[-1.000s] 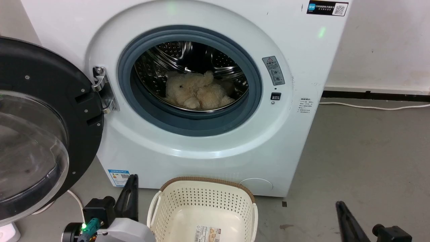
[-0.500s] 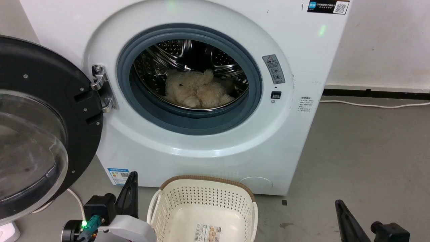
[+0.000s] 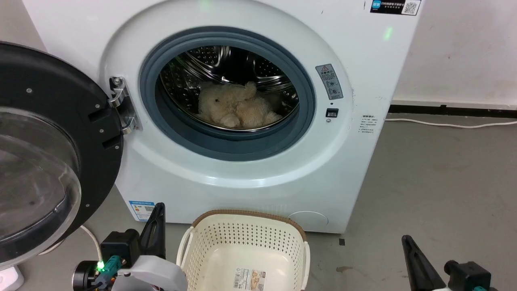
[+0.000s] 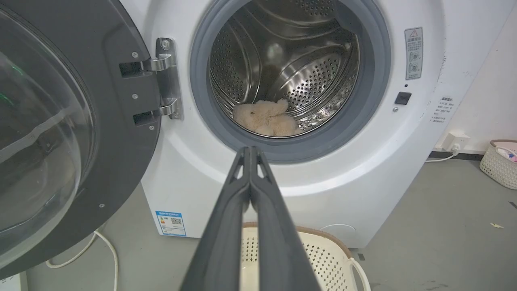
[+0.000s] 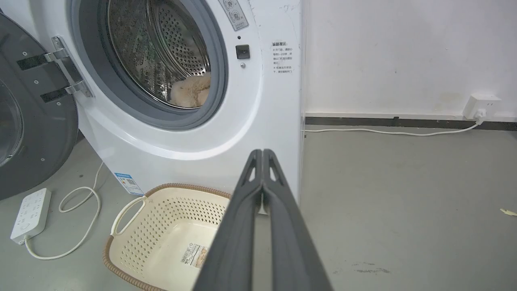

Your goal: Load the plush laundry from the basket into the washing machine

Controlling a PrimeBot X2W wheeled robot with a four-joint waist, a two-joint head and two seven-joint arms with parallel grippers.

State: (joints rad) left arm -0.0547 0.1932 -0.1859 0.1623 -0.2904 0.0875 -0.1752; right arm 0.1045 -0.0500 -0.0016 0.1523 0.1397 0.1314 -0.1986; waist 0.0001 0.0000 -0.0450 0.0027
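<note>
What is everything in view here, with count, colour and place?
washing machine: one, white, against the wall.
door: one, black-framed glass, open to the left.
plush laundry: one, cream-beige, inside the drum.
basket: one, cream with brown rim, floor before the washer.
power strip: one, white, floor near the door.
wall socket: one, white, low on wall, right of washer.
second basket: one, pale, floor, far right.
left gripper: one, dark, shut, left of the basket.
right gripper: one, dark, shut, right of the basket.

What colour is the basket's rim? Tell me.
The basket rim is brown, woven-look; clearest in the right wrist view.
</note>
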